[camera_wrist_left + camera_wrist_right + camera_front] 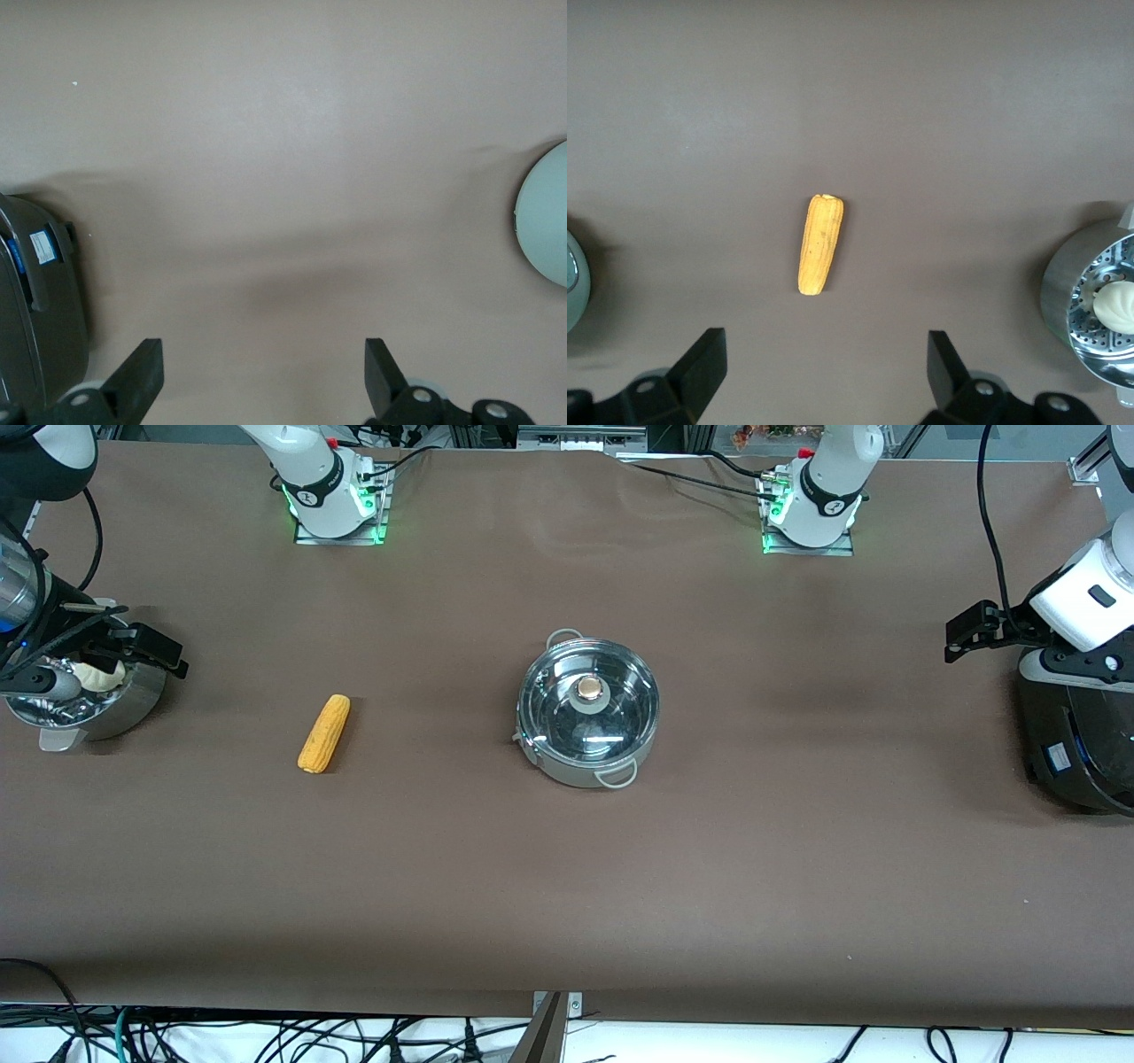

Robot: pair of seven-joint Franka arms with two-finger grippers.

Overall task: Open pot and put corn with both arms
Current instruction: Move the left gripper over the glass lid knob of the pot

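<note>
Lidded pot (588, 718) beside loose corn (324, 732)

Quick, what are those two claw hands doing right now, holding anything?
Left gripper: open, holding nothing, beside the rice cooker.
Right gripper: open, holding nothing, over the steamer bowl.

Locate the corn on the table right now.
The corn lies flat on the table between the lidded pot and the steamer bowl, toward the right arm's end.

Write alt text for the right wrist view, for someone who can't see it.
A yellow corn cob lies alone on the brown table, below the open, empty right end effector. A steel steamer bowl holding a white bun sits at one edge.
</note>
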